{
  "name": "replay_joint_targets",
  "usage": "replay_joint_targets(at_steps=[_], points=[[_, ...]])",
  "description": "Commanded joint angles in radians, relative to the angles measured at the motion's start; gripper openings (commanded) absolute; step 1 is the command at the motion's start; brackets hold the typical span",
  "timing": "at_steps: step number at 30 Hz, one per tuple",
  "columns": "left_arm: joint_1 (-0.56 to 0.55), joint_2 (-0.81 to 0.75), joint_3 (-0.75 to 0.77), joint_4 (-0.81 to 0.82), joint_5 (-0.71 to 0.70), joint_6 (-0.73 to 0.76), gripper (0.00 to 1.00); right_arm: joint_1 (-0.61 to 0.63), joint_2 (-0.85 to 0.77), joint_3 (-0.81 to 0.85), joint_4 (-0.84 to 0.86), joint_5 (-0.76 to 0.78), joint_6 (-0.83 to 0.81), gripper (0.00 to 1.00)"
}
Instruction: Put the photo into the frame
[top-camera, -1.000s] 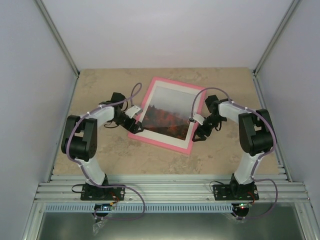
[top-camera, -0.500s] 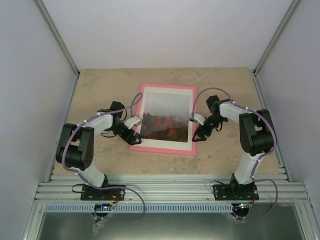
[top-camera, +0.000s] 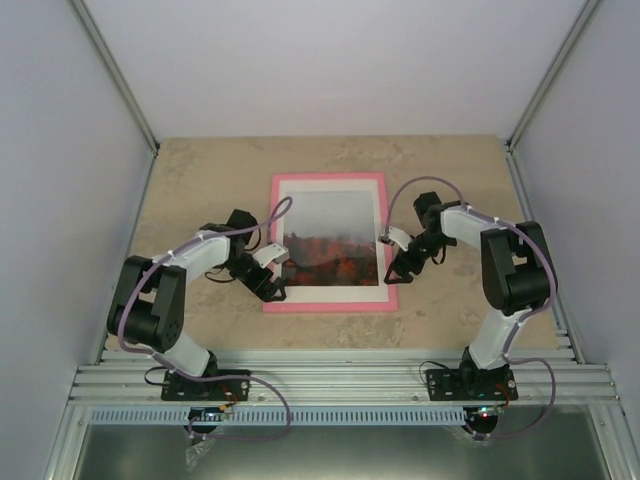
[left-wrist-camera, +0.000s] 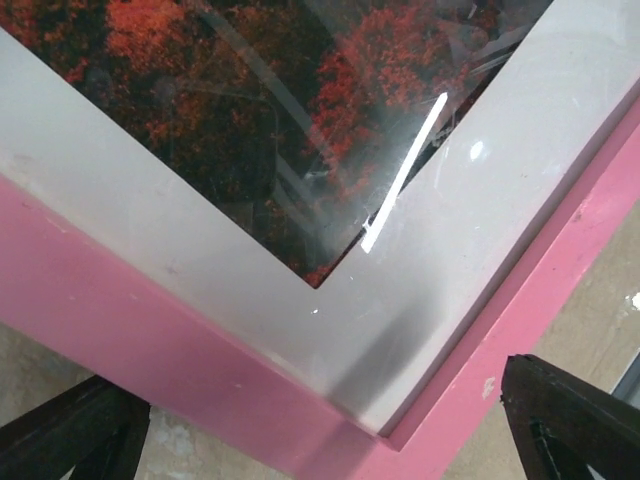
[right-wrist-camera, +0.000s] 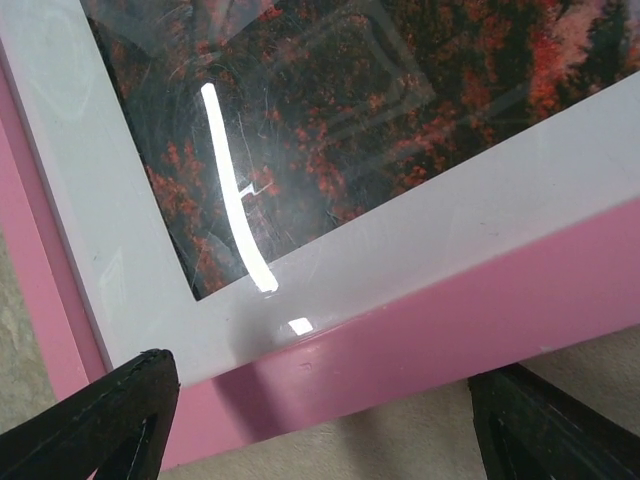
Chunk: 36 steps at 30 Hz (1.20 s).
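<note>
A beige, stone-patterned tabletop (top-camera: 200, 170) lies under the left gripper (top-camera: 274, 287) and right gripper (top-camera: 392, 268). White walls (top-camera: 60, 150) stand beyond them, and aluminium rails (top-camera: 340, 375) run behind.

The frame (top-camera: 329, 304) looked smooth, matt pink; its clear pane (right-wrist-camera: 235, 215) was glossy, streaked with glare over the photo (top-camera: 330, 245); the table (top-camera: 200, 175) looked mottled, stone-like and matt
</note>
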Motion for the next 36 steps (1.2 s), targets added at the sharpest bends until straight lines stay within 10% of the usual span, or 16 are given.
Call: replay_joint_targets(at_steps=[1, 18, 36], points=[[-0.055, -0.085, 0.019, 0.094, 0.176, 0.002, 0.99, 0.040, -0.053, -0.030, 0.011, -0.161, -0.033, 0.82], [0.066, -0.243, 0.325, -0.041, 0.012, -0.075, 0.99, -0.105, -0.246, 0.237, -0.211, -0.122, -0.056, 0.98], [0.502, -0.126, 0.548, 0.058, 0.071, -0.368, 0.99, -0.517, -0.305, 0.435, -0.093, -0.416, 0.122, 0.98]])
